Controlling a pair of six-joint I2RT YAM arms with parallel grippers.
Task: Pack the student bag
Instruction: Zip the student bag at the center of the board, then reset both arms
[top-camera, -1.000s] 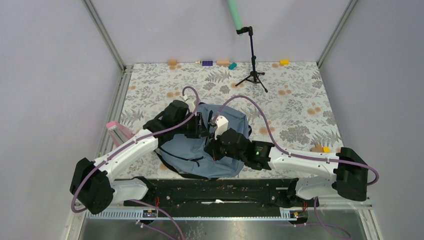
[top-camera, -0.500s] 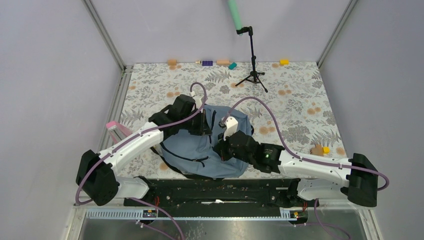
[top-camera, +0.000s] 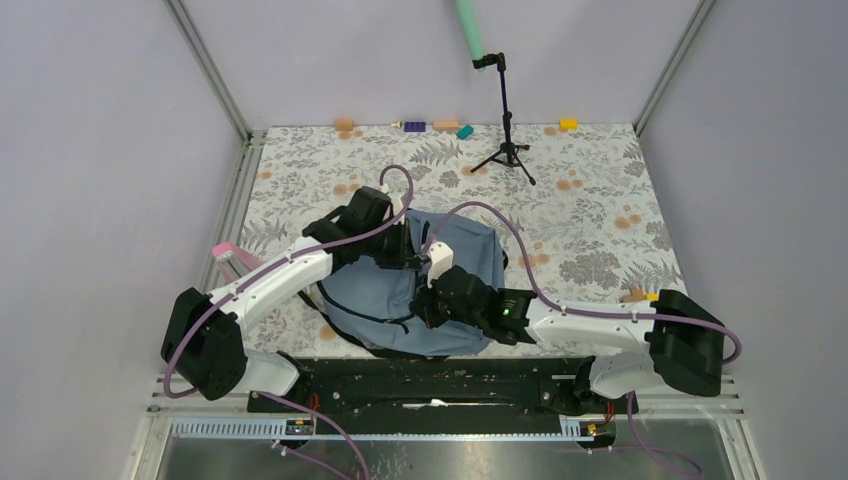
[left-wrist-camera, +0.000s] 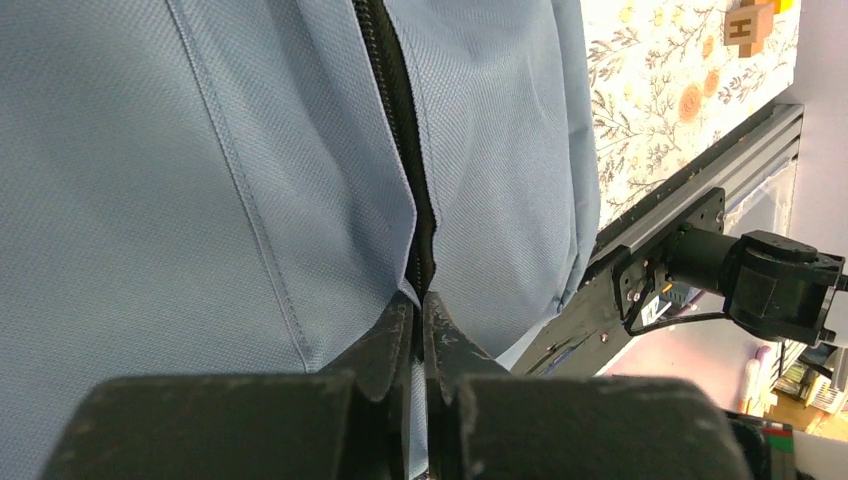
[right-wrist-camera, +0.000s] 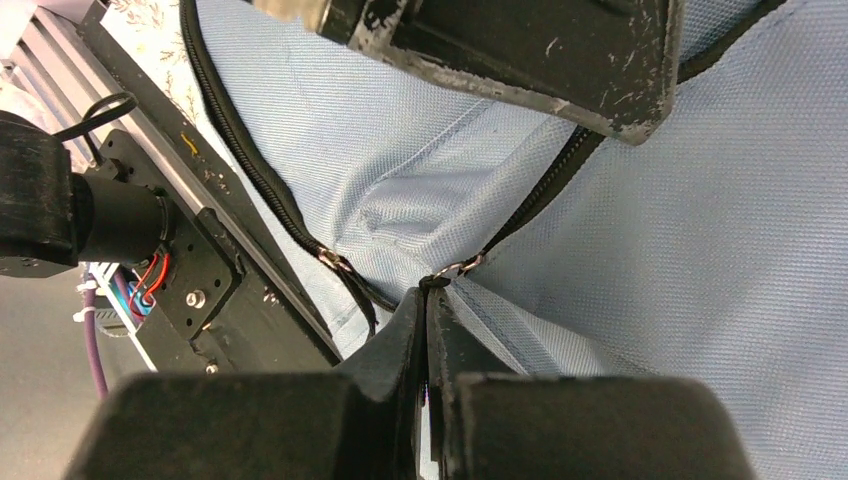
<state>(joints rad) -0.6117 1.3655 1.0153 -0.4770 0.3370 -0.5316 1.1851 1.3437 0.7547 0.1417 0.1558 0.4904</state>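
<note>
The student bag (top-camera: 365, 292), grey-blue with black zippers, lies on the flowered table between both arms. My left gripper (top-camera: 405, 252) is over its upper middle. In the left wrist view it (left-wrist-camera: 422, 300) is shut on the bag's fabric at the near end of a black zipper (left-wrist-camera: 395, 110). My right gripper (top-camera: 428, 300) is on the bag's middle. In the right wrist view it (right-wrist-camera: 427, 293) is shut on the zipper pull, with the pull's metal ring (right-wrist-camera: 455, 268) just beyond the tips. The left gripper's body (right-wrist-camera: 520, 50) shows right above it. The zipper looks closed.
A black tripod (top-camera: 507, 130) with a green tube stands at the back. Small blocks lie along the far edge: orange (top-camera: 344, 125), purple (top-camera: 414, 126), teal (top-camera: 465, 131), yellow (top-camera: 568, 124). A pink item (top-camera: 228, 252) lies left. A wooden block (top-camera: 634, 296) lies right. The black rail (top-camera: 440, 375) runs in front.
The right gripper moved right, then back left and a little down. The left gripper shifted a little right. The bag's outline shifted with them.
</note>
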